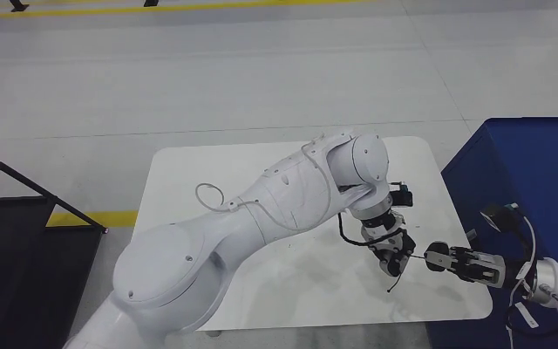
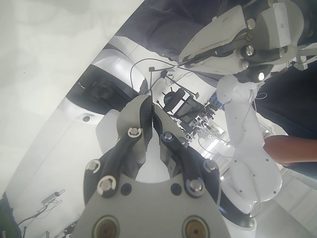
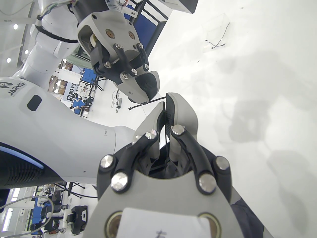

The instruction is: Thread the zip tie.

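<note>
Over the near right part of the white worktop [image 1: 218,188], the two claws are facing each other almost tip to tip, above the surface. The zip tie [image 1: 417,256] is stretching between them as a thin black strand, and one loose end is hanging toward the worktop's near edge. The left claw [image 1: 394,255] is gripping the strap with its fingers pressed together. The strap is running out of the tips to the tie's small head. The right claw [image 1: 438,257], sitting just to the right of the left one, is clamped nearly shut and is pinching the other stretch of the tie at the very ends of its fingers. Whether the tail is passing through the head cannot be told. Farther right, beyond the worktop's edge, a blue cabinet [image 1: 514,174] is standing.
</note>
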### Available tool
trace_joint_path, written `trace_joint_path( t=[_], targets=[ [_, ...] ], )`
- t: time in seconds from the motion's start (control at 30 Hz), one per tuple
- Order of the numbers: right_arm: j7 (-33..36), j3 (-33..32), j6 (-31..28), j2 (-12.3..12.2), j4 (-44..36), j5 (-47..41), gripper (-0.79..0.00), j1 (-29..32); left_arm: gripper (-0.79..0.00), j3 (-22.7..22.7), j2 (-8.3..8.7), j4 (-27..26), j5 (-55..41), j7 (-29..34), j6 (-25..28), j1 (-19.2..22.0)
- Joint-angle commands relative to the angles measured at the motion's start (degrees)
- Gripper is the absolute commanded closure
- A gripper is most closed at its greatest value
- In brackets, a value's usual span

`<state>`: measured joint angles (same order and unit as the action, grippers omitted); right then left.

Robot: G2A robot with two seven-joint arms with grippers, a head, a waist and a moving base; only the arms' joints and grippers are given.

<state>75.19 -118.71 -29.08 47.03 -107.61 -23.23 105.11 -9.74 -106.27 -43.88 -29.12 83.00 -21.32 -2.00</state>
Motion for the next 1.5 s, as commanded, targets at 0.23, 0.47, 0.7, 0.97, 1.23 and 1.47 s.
trace_joint_path(
  t=[0.23, 0.47, 0.7, 0.97, 1.23, 1.47],
  targets=[
    [-2.1, 0.5, 0.1, 0.1, -1.1, 1.5, 0.0, 0.3, 0.0, 0.0, -1.36, 2.4, -0.1, 0.9, 0.9, 0.5],
    [-2.2, 0.0, -0.3, 0.1, -1.4, 1.4, 0.0, 0.8, 0.0, 0.0, -2.18, 4.8, 0.1, 1.1, 1.1, 1.3],
    [-2.0, -0.2, -0.2, 0.0, -1.4, 0.9, 0.0, 0.9, 0.0, 0.0, -2.99, 7.2, 1.4, 0.3, 0.3, 1.3],
    [-2.0, -0.1, 0.0, -0.1, -1.5, 0.9, 0.0, 0.7, 0.0, 0.0, -4.09, 8.1, 1.9, 0.9, 0.9, 1.2],
    [-2.1, 0.3, 0.7, -0.2, -1.4, 1.1, 0.0, 0.6, 0.0, 0.0, -4.62, 8.5, 0.7, 2.1, 2.1, 2.1],
    [-2.3, 0.4, 1.5, -0.3, -1.4, 1.7, 0.0, 0.8, -0.32, 0.0, -4.54, 9.4, 0.2, 2.0, 2.0, 2.1]
  ],
)
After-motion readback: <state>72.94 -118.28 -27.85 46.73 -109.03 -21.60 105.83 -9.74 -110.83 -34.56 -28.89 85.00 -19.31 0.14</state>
